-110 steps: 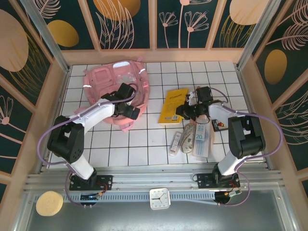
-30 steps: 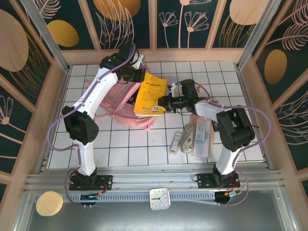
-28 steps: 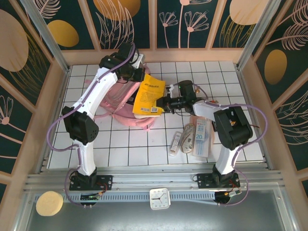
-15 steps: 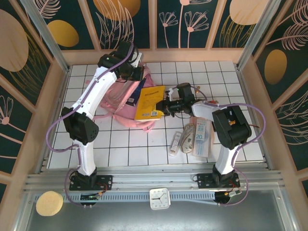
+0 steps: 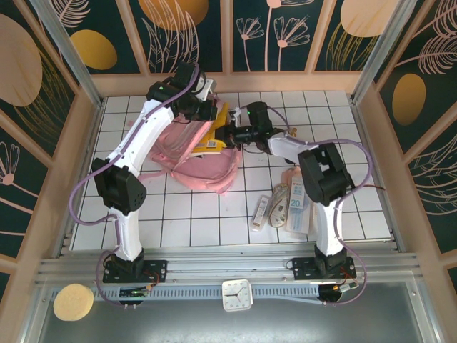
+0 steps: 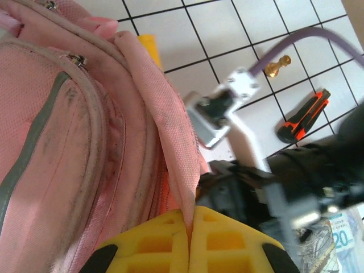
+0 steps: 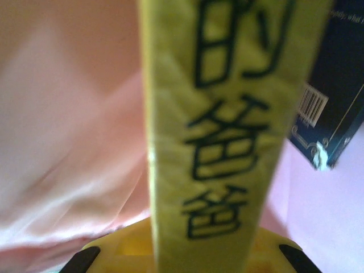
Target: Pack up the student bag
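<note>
The student bag [image 5: 187, 151], a big pink backpack, lies at the back left of the tiled table, its mouth facing right. My left gripper [image 5: 207, 108] is shut on the upper flap of the bag's mouth; in the left wrist view its yellow jaws [image 6: 190, 224] pinch that pink flap [image 6: 170, 142]. My right gripper [image 5: 227, 134] is shut on a yellow book [image 5: 218, 127] that sits mostly inside the mouth. The right wrist view has the book's spine [image 7: 227, 125] upright between the jaws, pink lining [image 7: 68, 142] to the left and a dark blue box [image 7: 335, 114] to the right.
A blue-and-white packet marked 20 [image 5: 296, 204] and a slim packet [image 5: 263, 212] lie front right of the bag. An orange-and-black tool [image 6: 304, 116] lies on the tiles beyond the right arm. Wooden walls close in the table. A clock [image 5: 236, 294] rests on the front rail.
My right gripper has carried the yellow book left and back, from beside the bag into its mouth. My left gripper has closed on the flap and lifted it at the back.
</note>
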`<move>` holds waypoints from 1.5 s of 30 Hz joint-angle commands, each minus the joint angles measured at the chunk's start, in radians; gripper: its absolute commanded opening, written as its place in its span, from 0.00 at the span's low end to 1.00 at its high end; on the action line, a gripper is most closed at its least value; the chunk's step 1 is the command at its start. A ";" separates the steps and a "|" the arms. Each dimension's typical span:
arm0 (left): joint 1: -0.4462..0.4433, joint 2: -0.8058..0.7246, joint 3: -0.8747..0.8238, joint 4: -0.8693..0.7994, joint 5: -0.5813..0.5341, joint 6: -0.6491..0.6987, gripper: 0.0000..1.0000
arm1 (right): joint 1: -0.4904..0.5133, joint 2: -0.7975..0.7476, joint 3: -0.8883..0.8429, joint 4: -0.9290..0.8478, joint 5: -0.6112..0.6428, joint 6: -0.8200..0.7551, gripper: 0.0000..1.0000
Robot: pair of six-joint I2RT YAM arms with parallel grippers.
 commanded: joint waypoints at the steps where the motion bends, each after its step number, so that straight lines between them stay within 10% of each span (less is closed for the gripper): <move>1: -0.003 -0.069 0.027 0.045 0.093 -0.035 0.00 | 0.013 0.068 0.065 0.089 0.019 0.023 0.00; 10: -0.006 -0.040 0.050 0.073 0.162 -0.085 0.00 | 0.042 0.209 0.137 0.312 0.091 0.161 0.00; 17: -0.009 -0.012 0.067 0.066 0.153 -0.081 0.00 | 0.077 0.315 0.347 -0.003 0.136 0.041 0.07; 25: -0.009 -0.001 0.060 0.036 0.041 -0.080 0.00 | 0.053 0.175 0.364 -0.586 0.339 -0.297 0.56; 37: -0.009 0.021 0.050 0.076 0.026 -0.112 0.00 | 0.053 -0.083 0.098 -0.678 0.515 -0.471 0.59; 45: -0.009 0.023 -0.067 0.148 0.052 -0.112 0.01 | -0.014 -0.344 -0.173 -0.608 0.381 -0.445 0.59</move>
